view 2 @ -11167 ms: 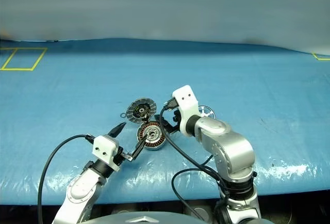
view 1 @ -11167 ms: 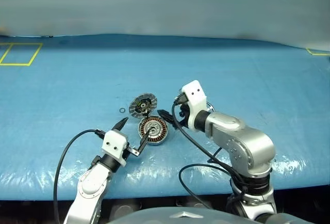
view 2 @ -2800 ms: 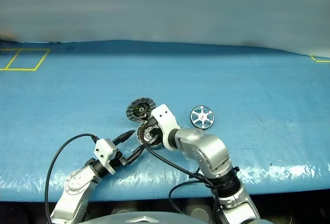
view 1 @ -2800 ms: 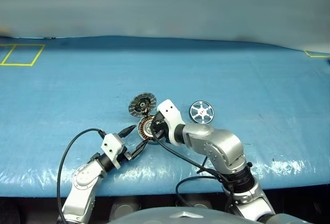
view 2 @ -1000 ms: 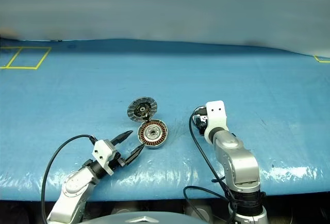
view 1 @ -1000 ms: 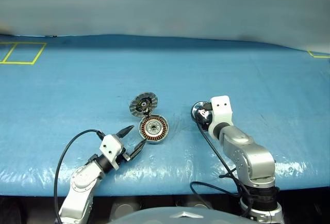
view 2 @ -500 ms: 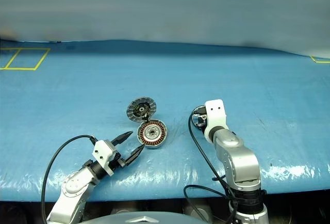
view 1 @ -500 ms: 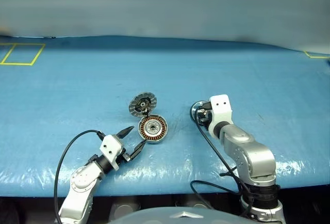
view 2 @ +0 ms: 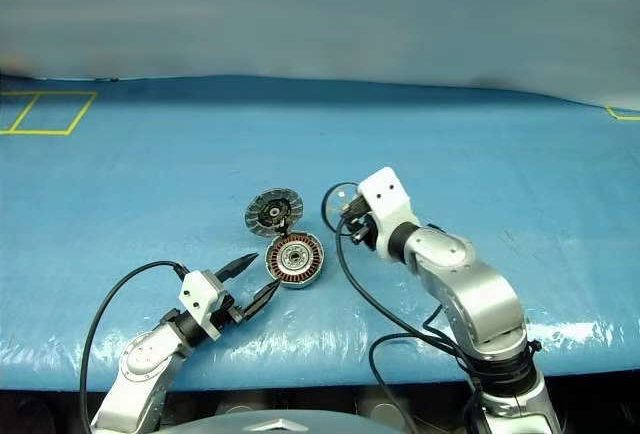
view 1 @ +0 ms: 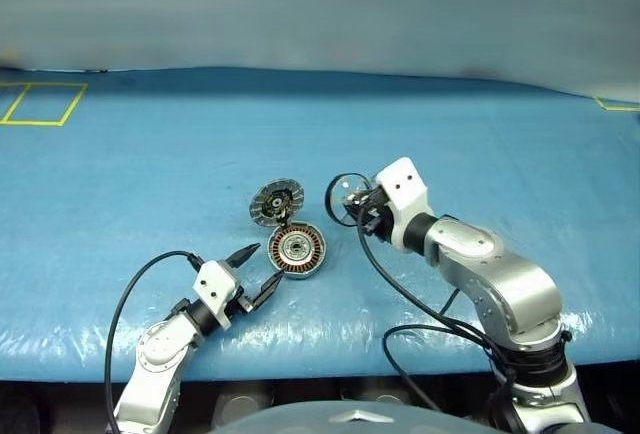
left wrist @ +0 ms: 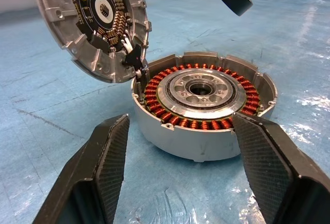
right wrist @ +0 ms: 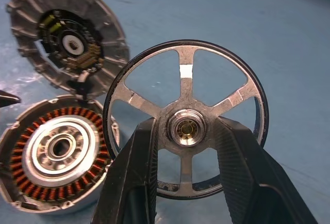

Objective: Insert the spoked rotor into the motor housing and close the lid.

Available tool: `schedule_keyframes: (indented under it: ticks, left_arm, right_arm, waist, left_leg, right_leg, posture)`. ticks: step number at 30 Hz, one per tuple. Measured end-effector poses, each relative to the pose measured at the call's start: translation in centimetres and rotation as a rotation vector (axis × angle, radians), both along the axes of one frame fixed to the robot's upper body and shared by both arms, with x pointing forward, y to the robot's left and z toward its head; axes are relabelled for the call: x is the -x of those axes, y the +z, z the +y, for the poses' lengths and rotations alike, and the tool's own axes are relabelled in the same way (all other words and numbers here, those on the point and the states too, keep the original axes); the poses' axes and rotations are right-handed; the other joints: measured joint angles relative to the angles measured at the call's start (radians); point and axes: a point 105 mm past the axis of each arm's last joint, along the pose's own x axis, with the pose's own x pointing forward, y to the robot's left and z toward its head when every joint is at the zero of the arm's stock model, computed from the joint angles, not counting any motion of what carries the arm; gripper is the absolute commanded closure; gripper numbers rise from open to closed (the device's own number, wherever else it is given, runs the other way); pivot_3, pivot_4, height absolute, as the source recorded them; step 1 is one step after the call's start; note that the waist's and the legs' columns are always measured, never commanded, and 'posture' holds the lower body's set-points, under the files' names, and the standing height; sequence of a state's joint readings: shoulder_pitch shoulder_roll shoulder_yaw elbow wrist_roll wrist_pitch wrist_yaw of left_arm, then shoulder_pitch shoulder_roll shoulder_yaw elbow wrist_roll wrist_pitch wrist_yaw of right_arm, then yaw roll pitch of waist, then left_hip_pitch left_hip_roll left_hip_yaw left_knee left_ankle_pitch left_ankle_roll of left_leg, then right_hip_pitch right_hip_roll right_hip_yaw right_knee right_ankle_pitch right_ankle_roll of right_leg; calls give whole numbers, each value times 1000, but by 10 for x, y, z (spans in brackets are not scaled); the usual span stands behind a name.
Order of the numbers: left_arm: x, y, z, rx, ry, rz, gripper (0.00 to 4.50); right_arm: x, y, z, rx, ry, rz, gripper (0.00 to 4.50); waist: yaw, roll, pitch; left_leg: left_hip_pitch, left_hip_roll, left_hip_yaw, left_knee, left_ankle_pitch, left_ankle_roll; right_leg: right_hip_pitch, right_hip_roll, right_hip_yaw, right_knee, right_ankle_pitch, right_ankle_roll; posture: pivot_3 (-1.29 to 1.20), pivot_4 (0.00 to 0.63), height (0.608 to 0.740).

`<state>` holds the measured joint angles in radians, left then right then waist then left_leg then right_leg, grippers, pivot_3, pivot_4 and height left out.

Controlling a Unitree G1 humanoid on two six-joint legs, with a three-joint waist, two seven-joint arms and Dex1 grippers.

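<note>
A second ago the right arm was bent low at the right of centre, its gripper down on the blue table cover over the spoked rotor. Now the right gripper has come up and swung toward the middle of the head view, and the spoked rotor has come with it, lifted clear of the table cover. In the right wrist view the two black fingers pinch the rotor's hub from either side, the wheel seen nearly face-on, its dark rim all round.

The motor housing lies where it lay, just below centre of the head view, copper windings showing around a silver hub. The lid stands tilted open at the housing's far edge, segmented face and dark centre in sight. The rotor hangs just right of the lid, above and right of the housing, apart from both.

The left arm has not stirred: it reaches in from the lower left, forearm low, and the left gripper points at the housing with its fingers spread, gripping nothing, the housing just beyond the tips.
</note>
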<state>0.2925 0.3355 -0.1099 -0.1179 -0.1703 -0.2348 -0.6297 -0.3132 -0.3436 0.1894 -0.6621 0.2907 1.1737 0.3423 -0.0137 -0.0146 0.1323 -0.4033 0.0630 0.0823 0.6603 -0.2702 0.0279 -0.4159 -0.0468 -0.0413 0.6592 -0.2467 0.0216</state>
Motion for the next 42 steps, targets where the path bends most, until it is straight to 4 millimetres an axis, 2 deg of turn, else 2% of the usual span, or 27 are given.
schedule_keyframes:
  ticks: [4, 10, 17, 36, 42]
  left_arm:
    - [2, 3, -1, 11, -7, -20, 1107]
    - [11, 4, -1, 40, -12, -43, 1107]
    - [17, 5, -1, 23, -43, -65, 1107]
    - [16, -5, -4, -4, -71, -46, 1107]
    - [15, -7, -4, -9, -73, -44, 1107]
  right_arm:
    - [8, -1, 29, -14, 86, 32, 3168]
    - [17, -8, 46, 4, 155, 79, 3168]
    - [23, -18, 45, 32, 175, 134, 3168]
    - [36, -36, 38, 97, 218, 221, 3168]
    - [35, -40, 44, 84, 218, 231, 1258]
  waist:
    - [0, 0, 0]
    - [0, 0, 0]
    - [-1, 0, 0]
    - [0, 0, 0]
    - [0, 0, 0]
  left_leg:
    - [-2, 0, 0, 0, 0, 0]
    - [-3, -1, 0, 2, 0, 0]
    - [-3, -1, 0, 2, 0, 0]
    - [-3, -1, 0, 2, 0, 0]
    - [-3, -1, 0, 2, 0, 0]
  right_leg:
    - [-1, -1, 0, 0, 1, 1]
    - [-1, -3, -1, -1, 1, 1]
    - [-1, -2, -2, 0, -1, -1]
    - [-1, -2, -2, 0, 1, 2]
    - [-1, -2, -2, 0, 1, 2]
  posture:
    - [0, 150, 740]
    - [0, 150, 740]
    - [0, 150, 740]
    - [0, 150, 740]
    - [0, 150, 740]
